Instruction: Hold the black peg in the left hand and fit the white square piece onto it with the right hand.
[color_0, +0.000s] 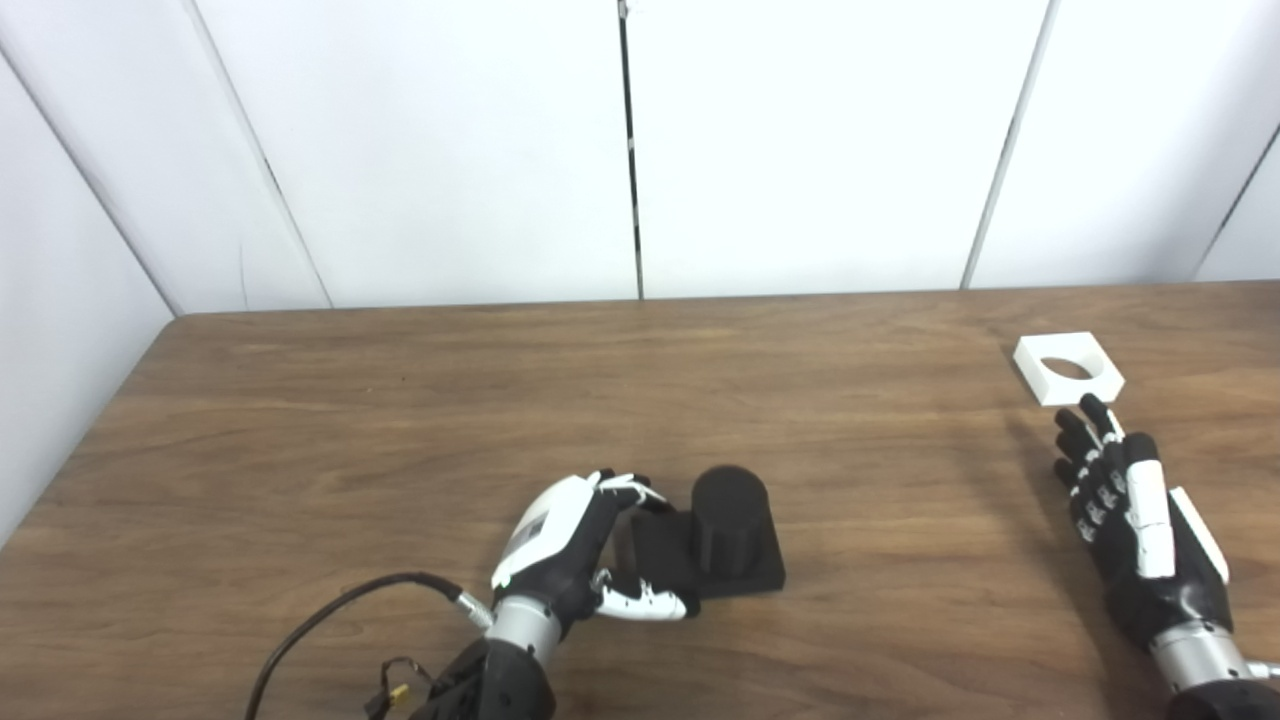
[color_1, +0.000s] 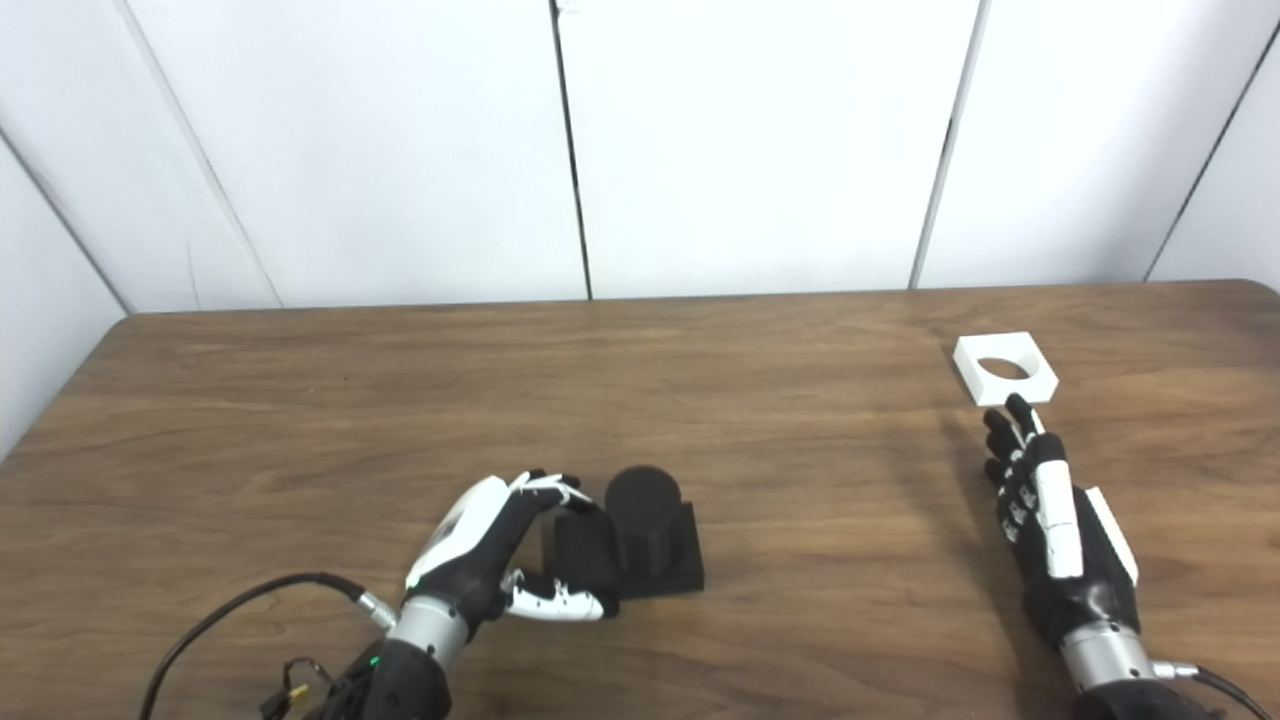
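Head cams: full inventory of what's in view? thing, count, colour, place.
Black peg block, a cylinder on a square base: 1, black, near edge of the table, around the centre, resting on the tabletop.
White square piece with a round hole: 1, white, far right, lying flat.
Wooden table: 1, brown wood grain, fills the lower frame.
Wall panels: white with dark seams, behind the table.
Black cable: 1, runs along the left arm at bottom left.
Left robot hand: 1, black and white, fingers curled around the base's left side, grip not fully closed.
Right robot hand: 1, black and white, open, fingers extended, fingertips just short of the white piece.
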